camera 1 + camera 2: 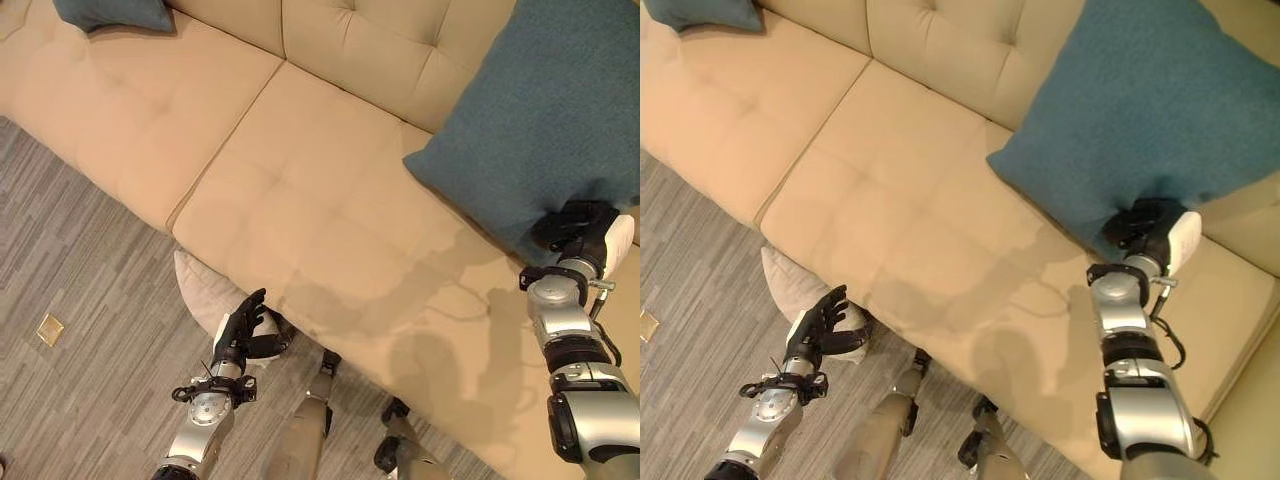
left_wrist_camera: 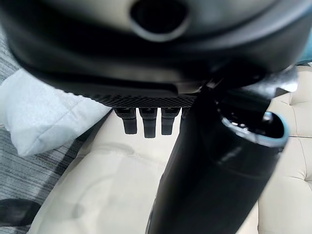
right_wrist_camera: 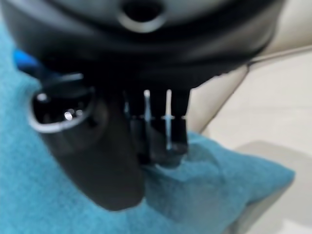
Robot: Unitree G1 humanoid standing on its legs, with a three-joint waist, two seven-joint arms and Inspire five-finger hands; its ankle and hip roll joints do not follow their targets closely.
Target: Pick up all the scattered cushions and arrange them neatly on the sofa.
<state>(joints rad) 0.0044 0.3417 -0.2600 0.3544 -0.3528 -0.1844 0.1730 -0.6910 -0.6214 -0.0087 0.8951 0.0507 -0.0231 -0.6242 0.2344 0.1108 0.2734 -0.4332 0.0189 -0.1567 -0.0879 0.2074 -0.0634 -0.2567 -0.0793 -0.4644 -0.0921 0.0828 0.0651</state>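
A large teal cushion [image 1: 540,120] leans against the backrest at the right end of the beige sofa [image 1: 300,190]. My right hand [image 1: 575,228] is at its lower corner, fingers curled into the fabric; the right wrist view shows those fingers [image 3: 156,141] pressed on the teal cushion [image 3: 48,195]. A pale cushion [image 1: 200,285] lies on the floor against the sofa's front edge. My left hand [image 1: 243,325] hovers just beside it with relaxed, spread fingers and holds nothing. The left wrist view shows the pale cushion [image 2: 39,119] beside the hand.
A second teal cushion [image 1: 115,12] rests on the sofa seat at the far left. A small tan square [image 1: 50,329] lies on the grey striped carpet [image 1: 80,260] left of my left arm.
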